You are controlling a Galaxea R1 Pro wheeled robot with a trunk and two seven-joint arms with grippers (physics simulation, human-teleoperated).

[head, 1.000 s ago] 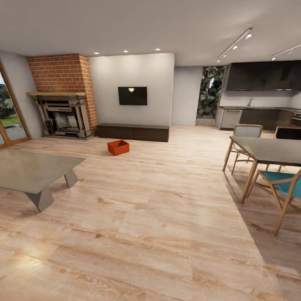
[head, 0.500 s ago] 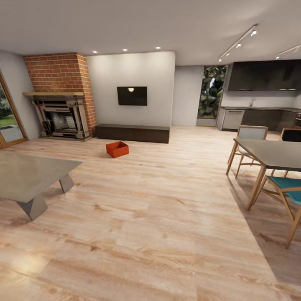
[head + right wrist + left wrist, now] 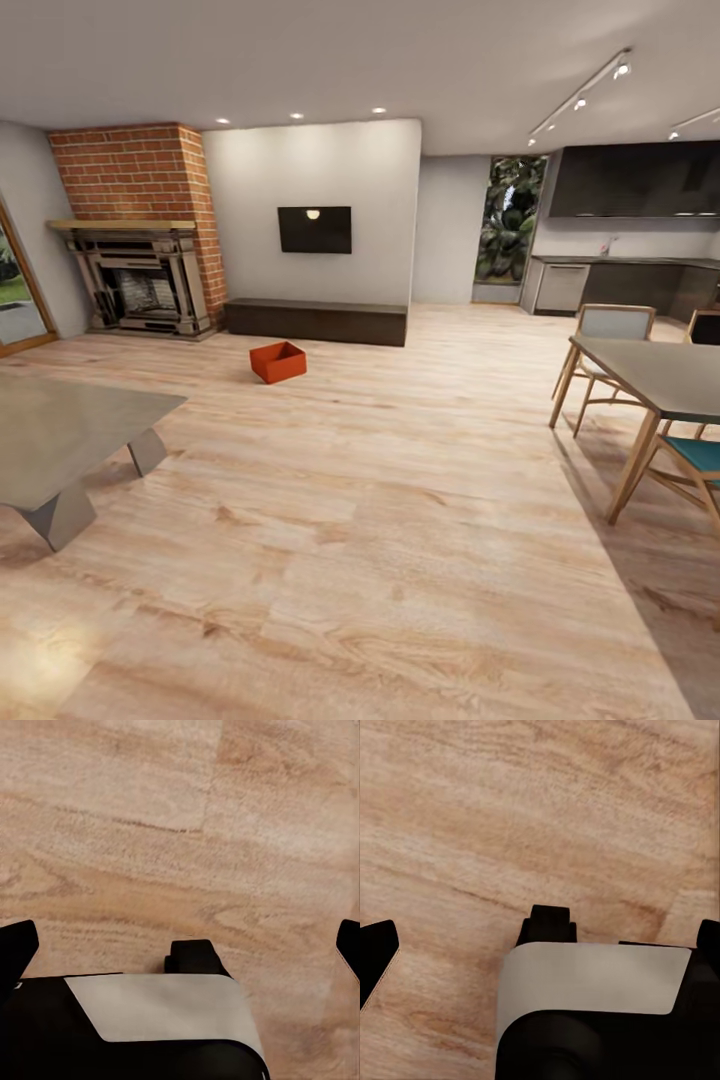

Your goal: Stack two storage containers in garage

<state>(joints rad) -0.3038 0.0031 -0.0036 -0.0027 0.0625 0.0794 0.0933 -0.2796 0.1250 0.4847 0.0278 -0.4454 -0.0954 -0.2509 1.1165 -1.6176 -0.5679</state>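
One orange-red storage container [image 3: 278, 362] sits on the light wood-plank floor [image 3: 380, 520] just in front of the long dark low cabinet [image 3: 316, 321], with the red-brick fireplace [image 3: 138, 228] off to one side of that cabinet and the wall television [image 3: 315, 229] above it. A second container is not to be seen here. The drive toward the cabinet passes between the grey low desk [image 3: 60, 432] and the dining desk [image 3: 655, 375] with its wooden chairs [image 3: 608, 345], so a wide swing of the base could clip either. In the wrist views the left hand [image 3: 540, 937] and right hand [image 3: 180, 945] hang over bare planks, fingertips spread wide at the frame edges, holding nothing. No brand, label or writing can be read anywhere.
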